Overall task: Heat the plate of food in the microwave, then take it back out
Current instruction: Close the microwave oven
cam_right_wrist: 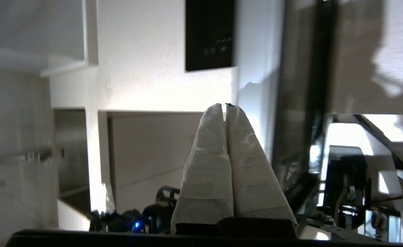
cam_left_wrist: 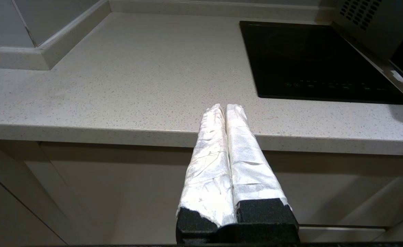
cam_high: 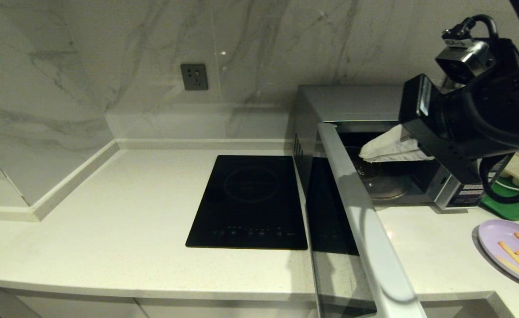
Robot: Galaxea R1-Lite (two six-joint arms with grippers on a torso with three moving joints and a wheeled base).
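The silver microwave (cam_high: 343, 104) stands at the back right of the counter with its door (cam_high: 352, 221) swung wide open toward me. Inside, the glass turntable (cam_high: 385, 183) is bare. My right gripper (cam_high: 365, 154), its fingers wrapped in white, is shut and empty, held in front of the open cavity just inside the door (cam_right_wrist: 301, 103). The lilac plate of food (cam_high: 513, 251), with orange-yellow sticks on it, sits on the counter at the far right. My left gripper (cam_left_wrist: 224, 107) is shut and empty, parked low before the counter's front edge.
A flat black induction hob (cam_high: 250, 203) lies on the counter left of the microwave. A green tray (cam_high: 513, 205) sits behind the plate, right of the microwave. A wall socket (cam_high: 194, 77) is on the marble wall.
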